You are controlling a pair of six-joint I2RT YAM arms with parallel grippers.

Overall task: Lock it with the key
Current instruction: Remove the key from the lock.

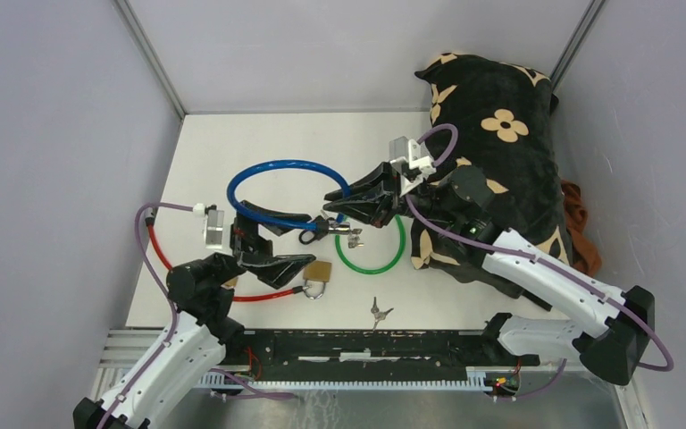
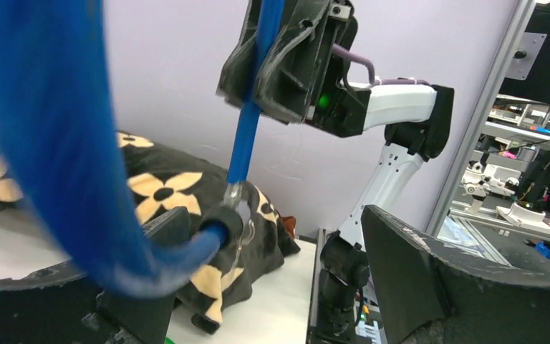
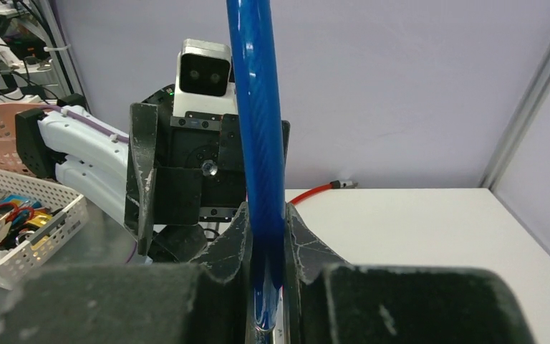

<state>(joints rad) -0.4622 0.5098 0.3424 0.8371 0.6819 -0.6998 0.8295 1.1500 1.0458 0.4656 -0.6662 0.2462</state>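
top external as the guide: with the right gripper [image 1: 332,206] pinched on the blue cable lock [image 1: 259,170] near its black end, close the wide-spread left gripper [image 1: 300,239] gently around that end, steady it, then turn slowly without twisting the cable; small keys [image 1: 351,235] dangling just beside the right fingertips, apparently at the lock end, between both grippers; spare keys [image 1: 378,312] flat on the table [image 1: 223,143], well apart
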